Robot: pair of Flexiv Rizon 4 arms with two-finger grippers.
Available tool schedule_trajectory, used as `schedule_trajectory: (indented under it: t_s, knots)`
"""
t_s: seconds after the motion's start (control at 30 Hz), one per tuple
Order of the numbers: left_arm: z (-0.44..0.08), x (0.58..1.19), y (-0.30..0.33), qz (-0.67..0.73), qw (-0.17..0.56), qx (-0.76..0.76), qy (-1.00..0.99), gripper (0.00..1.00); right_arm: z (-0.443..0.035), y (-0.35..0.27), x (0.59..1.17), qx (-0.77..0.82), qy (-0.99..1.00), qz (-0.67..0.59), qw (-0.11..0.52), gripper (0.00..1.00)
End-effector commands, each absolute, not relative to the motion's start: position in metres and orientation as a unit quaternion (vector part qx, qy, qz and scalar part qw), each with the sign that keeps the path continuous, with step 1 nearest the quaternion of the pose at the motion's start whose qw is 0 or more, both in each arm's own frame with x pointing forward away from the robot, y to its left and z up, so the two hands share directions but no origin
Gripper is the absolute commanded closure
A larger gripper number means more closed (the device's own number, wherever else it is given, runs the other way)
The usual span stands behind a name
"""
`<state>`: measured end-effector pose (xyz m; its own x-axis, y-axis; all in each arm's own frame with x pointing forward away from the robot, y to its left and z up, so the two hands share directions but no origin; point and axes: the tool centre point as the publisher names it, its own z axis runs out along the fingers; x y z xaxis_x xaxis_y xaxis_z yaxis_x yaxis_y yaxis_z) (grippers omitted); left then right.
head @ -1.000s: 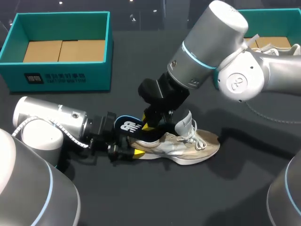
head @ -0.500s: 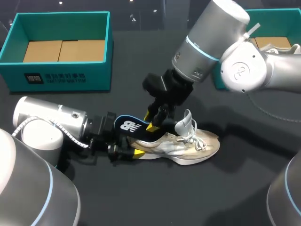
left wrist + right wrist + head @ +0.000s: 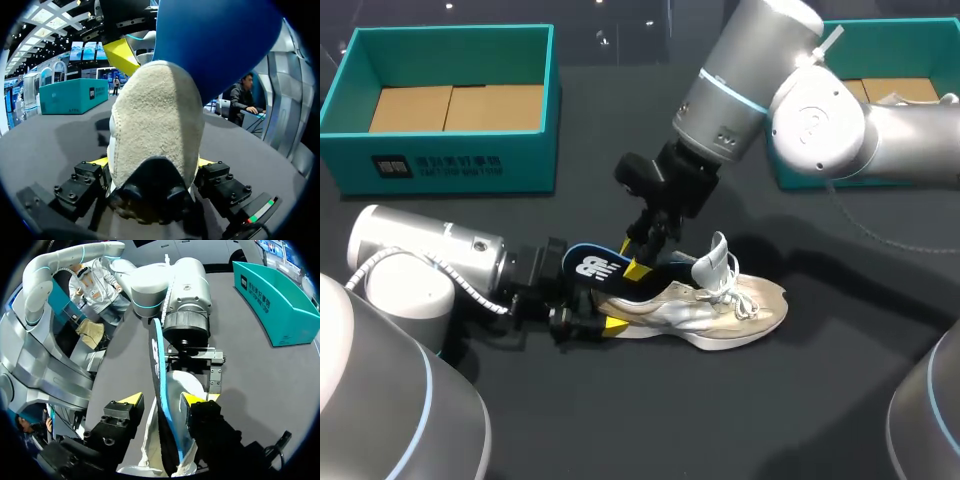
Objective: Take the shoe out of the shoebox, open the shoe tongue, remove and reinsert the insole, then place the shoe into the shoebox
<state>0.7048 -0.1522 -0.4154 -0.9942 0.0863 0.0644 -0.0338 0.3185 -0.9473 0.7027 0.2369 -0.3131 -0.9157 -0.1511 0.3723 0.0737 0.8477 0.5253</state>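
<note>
A beige and white shoe (image 3: 725, 312) stands on its sole on the black table, toe to the right. My left gripper (image 3: 588, 322) is shut on its heel (image 3: 155, 115); the yellow fingertips (image 3: 206, 161) sit at both sides of it. A blue and black insole (image 3: 592, 268) sticks up out of the heel opening. My right gripper (image 3: 640, 257) hovers over it, open. In the right wrist view the insole (image 3: 157, 355) stands on edge between the spread fingers of the right gripper (image 3: 162, 400), close to one tip and apart from the other.
A teal shoebox (image 3: 450, 165) with a cardboard floor stands at the back left. A second teal box (image 3: 895, 27) at the back right holds another shoe (image 3: 920, 100). My right arm's elbow hangs over the back right of the table.
My right gripper has opened off the insole and lifted a little up and left. The insole stays in the heel. The left arm and the shoe have not moved.
</note>
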Motion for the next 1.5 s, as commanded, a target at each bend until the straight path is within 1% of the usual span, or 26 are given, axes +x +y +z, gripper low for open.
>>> schedule_trajectory:
  t_s: [0.03, 0.33, 0.4, 0.47, 0.57, 0.6, 0.63, 0.8, 0.9, 1.0, 1.03, 1.07, 1.5]
  knots:
    - [-0.417, 0.704, -0.150, 0.583, 0.051, -0.016, -0.810, 1.00, -0.321, 0.242, 0.703, 0.016, -0.937, -0.279, 0.212, 0.54]
    - [-0.417, 0.704, -0.150, 0.583, 0.051, -0.016, -0.810, 1.00, -0.325, 0.247, 0.700, 0.014, -0.932, -0.287, 0.219, 0.61]
    - [-0.417, 0.704, -0.150, 0.583, 0.051, -0.016, -0.810, 1.00, -0.326, 0.248, 0.698, 0.016, -0.931, -0.290, 0.220, 0.64]
    - [-0.417, 0.704, -0.150, 0.583, 0.051, -0.016, -0.810, 1.00, -0.327, 0.251, 0.697, 0.017, -0.930, -0.292, 0.220, 0.69]
    - [-0.417, 0.704, -0.150, 0.583, 0.051, -0.016, -0.810, 1.00, -0.326, 0.254, 0.694, 0.019, -0.930, -0.297, 0.218, 0.80]
    - [-0.417, 0.704, -0.150, 0.583, 0.051, -0.016, -0.810, 1.00, -0.325, 0.254, 0.694, 0.019, -0.930, -0.298, 0.217, 0.81]
    - [-0.417, 0.704, -0.150, 0.583, 0.051, -0.016, -0.810, 1.00, -0.325, 0.255, 0.693, 0.019, -0.930, -0.298, 0.216, 1.00]
    - [-0.417, 0.704, -0.150, 0.583, 0.051, -0.016, -0.810, 1.00, -0.318, 0.257, 0.687, 0.022, -0.931, -0.301, 0.204, 1.00]
    - [-0.417, 0.704, -0.150, 0.583, 0.051, -0.016, -0.810, 1.00, -0.308, 0.257, 0.682, 0.025, -0.934, -0.305, 0.186, 1.00]
    - [-0.417, 0.704, -0.150, 0.583, 0.051, -0.016, -0.810, 1.00, -0.286, 0.259, 0.679, 0.040, -0.937, -0.313, 0.153, 1.00]
    - [-0.417, 0.704, -0.150, 0.583, 0.051, -0.016, -0.810, 1.00, -0.276, 0.262, 0.677, 0.052, -0.939, -0.314, 0.132, 1.00]
    - [-0.417, 0.704, -0.150, 0.583, 0.051, -0.016, -0.810, 1.00, -0.258, 0.270, 0.672, 0.084, -0.952, -0.280, 0.087, 1.00]
    - [-0.417, 0.704, -0.150, 0.583, 0.051, -0.016, -0.810, 1.00, -0.258, 0.270, 0.672, 0.084, -0.952, -0.280, 0.087, 1.00]
